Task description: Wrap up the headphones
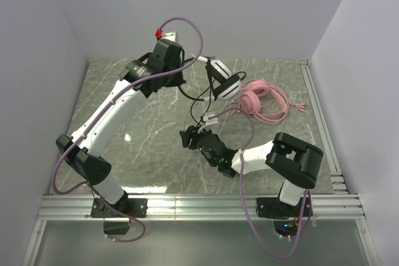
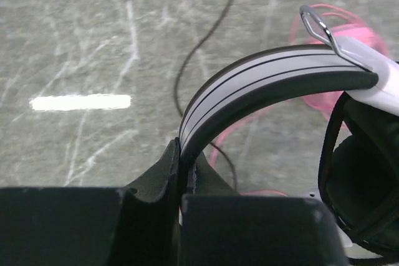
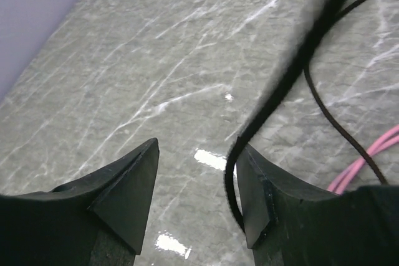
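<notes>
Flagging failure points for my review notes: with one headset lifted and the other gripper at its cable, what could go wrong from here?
1. The right gripper stands open with the black cable only leaning on one finger; it may slide off before a grip.
2. The left gripper holds the headband at a single spot, so it could twist loose.
3. The pink cable lies near and may snag.

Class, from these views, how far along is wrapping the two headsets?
Done: nothing clearly; the pink headset lies amid loose loops of its cable. In hand: the left gripper clamps the black-and-white headset by its band; the open right gripper has the black cable beside one finger. Left: winding both cables.
</notes>
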### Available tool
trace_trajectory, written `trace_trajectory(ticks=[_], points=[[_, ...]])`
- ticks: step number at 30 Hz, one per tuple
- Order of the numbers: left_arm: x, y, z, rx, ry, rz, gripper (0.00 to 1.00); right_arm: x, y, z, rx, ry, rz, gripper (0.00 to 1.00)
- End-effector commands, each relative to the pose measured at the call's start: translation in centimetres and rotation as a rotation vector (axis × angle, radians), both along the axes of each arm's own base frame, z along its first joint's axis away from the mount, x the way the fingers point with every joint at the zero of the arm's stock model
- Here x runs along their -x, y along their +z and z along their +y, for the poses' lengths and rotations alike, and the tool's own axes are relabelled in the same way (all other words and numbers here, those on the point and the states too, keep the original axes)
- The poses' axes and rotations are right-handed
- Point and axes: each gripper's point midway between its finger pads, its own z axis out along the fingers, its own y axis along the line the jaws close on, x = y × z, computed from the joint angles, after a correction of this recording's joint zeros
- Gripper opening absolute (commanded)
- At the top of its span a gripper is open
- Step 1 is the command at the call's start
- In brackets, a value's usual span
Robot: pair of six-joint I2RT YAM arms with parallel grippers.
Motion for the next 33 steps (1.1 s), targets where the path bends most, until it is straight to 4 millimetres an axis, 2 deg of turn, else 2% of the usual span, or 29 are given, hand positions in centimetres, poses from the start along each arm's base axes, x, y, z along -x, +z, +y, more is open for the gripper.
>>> trace_trajectory(ticks=[1, 4, 9, 13, 14, 17, 22, 26, 33], points=[[1.0, 6.0, -2.6, 0.186, -0.094, -0.058, 0.0, -1.0, 1.6, -0.3, -0.008, -0.067, -0.039, 0.59], [1.9, 6.6, -2.9, 0.206, -0.128, -0.036, 0.0, -1.4, 2.0, -1.2, 0.003, -0.105, -0.062, 0.58], [3.6, 8.7, -3.0, 0.26, -0.18, -0.045, 0.0, -1.2, 1.8, -2.4, 0.016, -0.123, -0.084, 0.45], [4.7, 10.5, -3.1, 0.294, -0.215, -0.061, 0.0, -0.6, 1.5, -3.7, 0.0, -0.12, -0.1, 0.41], [5.0, 10.7, -3.1, 0.301, -0.224, -0.06, 0.0, -0.4, 1.5, -4.0, -0.003, -0.114, -0.109, 0.34], [5.5, 10.7, -2.6, 0.287, -0.225, -0.05, 0.0, 0.3, 2.0, -5.2, -0.034, -0.104, -0.128, 0.21], [5.3, 10.2, -1.4, 0.253, -0.17, -0.062, 0.0, 1.6, 2.9, -7.6, -0.079, -0.102, -0.154, 0.06], [5.0, 10.1, -2.0, 0.26, -0.184, -0.046, 0.0, 2.3, 2.7, -9.3, -0.096, -0.118, -0.156, 0.08], [5.7, 11.4, -2.4, 0.289, -0.218, -0.049, 0.0, 2.2, 1.7, -10.4, -0.057, -0.146, -0.158, 0.09]])
